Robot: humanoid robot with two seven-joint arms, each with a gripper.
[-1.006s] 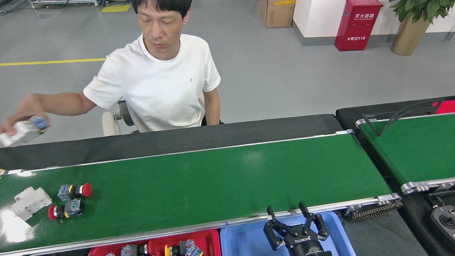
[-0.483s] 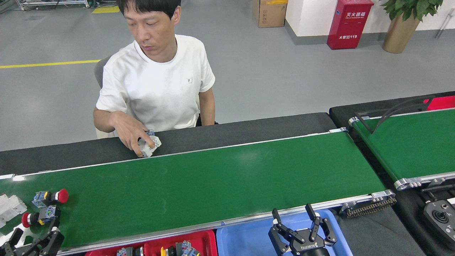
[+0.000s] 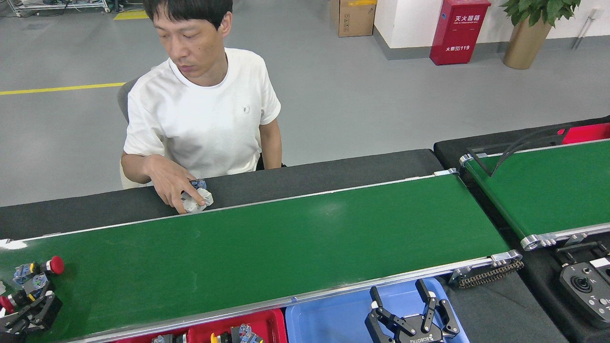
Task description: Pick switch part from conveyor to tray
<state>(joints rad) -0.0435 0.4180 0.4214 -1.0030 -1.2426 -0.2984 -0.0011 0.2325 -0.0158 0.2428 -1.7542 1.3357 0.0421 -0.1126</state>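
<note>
Since half a second ago, our left pincer (image 3: 29, 312) has moved towards the picture's left edge and now sits over the nearer of the two switch parts, and the view has shifted so that the person's hand (image 3: 167, 182) lies lower and more to the left. That hand still rests on a pale grey block (image 3: 196, 200) at the far edge of the conveyor (image 3: 286, 247).

The nearer switch part (image 3: 21, 297) lies on the belt at the far left, its red cap cut by the picture's edge; the black fingers of our left pincer stand on either side of its blue-grey body. We cannot tell whether they press it or only bracket it. The second switch part (image 3: 40, 269) lies just beyond, with a round red mushroom cap and a blue-grey block body.

Our right pincer (image 3: 413, 314) hangs over the blue tray (image 3: 329, 319), its black linked fingers spread apart and holding nothing; its base is cut off by the near edge.

The belt is a flat, dark-green, slightly glossy band in a silver aluminium frame, with a chain at its right end. The red tray (image 3: 267, 321) is glossy plastic with a raised rim; only its far strip shows, holding several switch parts cut off at the near edge. A second green belt (image 3: 548, 190) runs on the right, and a black controller (image 3: 584, 286) lies on the dark surface near it.
</note>
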